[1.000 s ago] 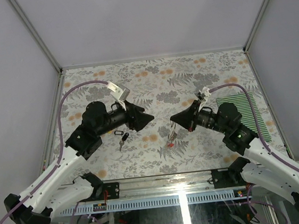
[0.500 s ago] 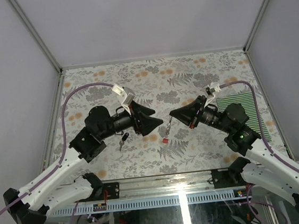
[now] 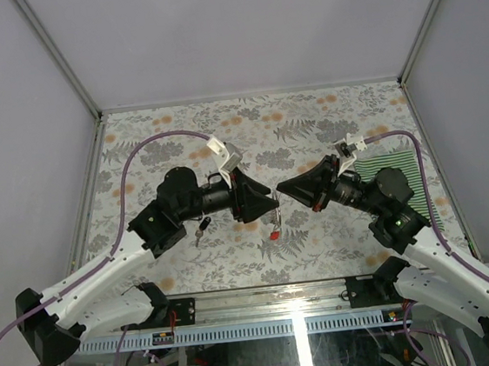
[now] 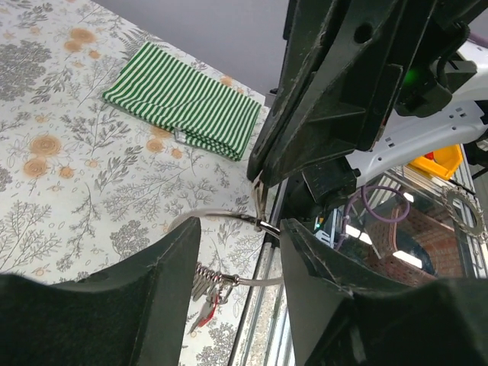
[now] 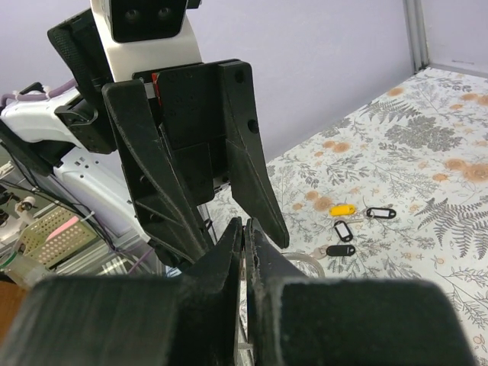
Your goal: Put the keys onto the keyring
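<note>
some keyring [image 4: 221, 214] wire behind left gripper [image 4: 239, 229]

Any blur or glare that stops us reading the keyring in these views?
Top external: even soft light, faint shadows, a glare streak across the front rail. Left wrist: the left fingers are soft and dark, the keyring sharp between them. Right wrist: the right fingers fill the foreground, blurred; the yellow tag is crisp.

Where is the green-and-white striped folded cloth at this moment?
The green striped cloth lies on the table's right side, partly under the right arm in the top view.
</note>
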`<state>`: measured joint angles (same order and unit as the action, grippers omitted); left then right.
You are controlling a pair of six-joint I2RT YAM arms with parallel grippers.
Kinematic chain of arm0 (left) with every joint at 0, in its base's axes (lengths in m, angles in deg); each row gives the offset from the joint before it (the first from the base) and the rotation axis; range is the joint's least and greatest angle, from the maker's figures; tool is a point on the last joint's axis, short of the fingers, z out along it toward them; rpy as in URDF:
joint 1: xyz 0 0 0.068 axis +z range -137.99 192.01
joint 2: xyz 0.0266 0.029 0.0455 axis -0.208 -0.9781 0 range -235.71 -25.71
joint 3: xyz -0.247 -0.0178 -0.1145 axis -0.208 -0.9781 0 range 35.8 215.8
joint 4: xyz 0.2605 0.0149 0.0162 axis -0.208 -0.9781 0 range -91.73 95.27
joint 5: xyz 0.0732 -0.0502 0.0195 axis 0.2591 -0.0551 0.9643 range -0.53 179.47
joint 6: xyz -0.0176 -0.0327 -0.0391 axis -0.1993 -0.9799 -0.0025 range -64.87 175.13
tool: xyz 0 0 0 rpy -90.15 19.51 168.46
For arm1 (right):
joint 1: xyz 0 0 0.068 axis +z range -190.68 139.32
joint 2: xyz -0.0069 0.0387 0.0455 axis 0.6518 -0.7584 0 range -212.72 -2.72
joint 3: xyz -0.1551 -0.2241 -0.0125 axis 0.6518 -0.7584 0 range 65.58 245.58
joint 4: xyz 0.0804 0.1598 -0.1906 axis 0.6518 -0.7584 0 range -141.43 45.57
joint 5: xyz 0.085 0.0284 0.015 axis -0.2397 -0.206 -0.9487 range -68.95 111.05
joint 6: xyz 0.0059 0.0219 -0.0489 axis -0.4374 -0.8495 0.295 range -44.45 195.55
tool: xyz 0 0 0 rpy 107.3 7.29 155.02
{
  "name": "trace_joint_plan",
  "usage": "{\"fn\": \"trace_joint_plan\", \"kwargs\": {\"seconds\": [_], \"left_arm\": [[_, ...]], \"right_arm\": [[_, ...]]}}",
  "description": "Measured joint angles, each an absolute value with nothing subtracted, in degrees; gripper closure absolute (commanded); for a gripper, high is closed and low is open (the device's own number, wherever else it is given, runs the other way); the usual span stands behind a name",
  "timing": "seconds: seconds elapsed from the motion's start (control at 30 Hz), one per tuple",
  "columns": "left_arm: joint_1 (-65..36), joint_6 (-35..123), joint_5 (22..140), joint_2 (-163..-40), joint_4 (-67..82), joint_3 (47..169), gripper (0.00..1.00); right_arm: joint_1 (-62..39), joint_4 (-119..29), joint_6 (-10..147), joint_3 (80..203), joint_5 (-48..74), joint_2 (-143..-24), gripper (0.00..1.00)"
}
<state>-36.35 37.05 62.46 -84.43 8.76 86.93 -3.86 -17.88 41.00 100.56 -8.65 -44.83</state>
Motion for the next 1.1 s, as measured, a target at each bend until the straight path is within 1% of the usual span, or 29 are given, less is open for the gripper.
{"fn": "trace_joint_plan", "kwargs": {"seconds": [0.2,0.33,0.53,0.67,0.8,1.0,1.1], "left_arm": [[-37.6,37.6,61.3,-85.0,9.2,87.7,0.60],[-38.2,38.1,61.1,-85.5,9.5,88.2,0.66],[-38.3,38.4,61.2,-85.7,9.6,88.5,0.68],[-38.3,38.6,61.2,-85.7,9.6,88.5,0.72],[-38.3,39.0,61.3,-85.6,9.6,88.7,0.79],[-38.6,39.3,61.1,-85.7,9.5,89.4,0.99],[-38.6,39.4,61.1,-85.7,9.5,89.4,1.00]], "right_arm": [[-3.9,-18.0,41.0,101.1,-10.5,-45.0,1.00],[-3.9,-18.0,41.0,101.2,-11.6,-45.0,1.00],[-3.9,-18.0,41.0,101.2,-12.7,-45.0,1.00],[-3.9,-18.1,41.0,101.2,-13.1,-45.1,1.00],[-3.9,-18.3,41.0,101.2,-13.4,-45.3,1.00],[-3.9,-18.3,41.0,101.4,-14.0,-45.5,1.00],[-3.9,-18.3,41.0,101.5,-14.0,-45.4,0.99]]}}
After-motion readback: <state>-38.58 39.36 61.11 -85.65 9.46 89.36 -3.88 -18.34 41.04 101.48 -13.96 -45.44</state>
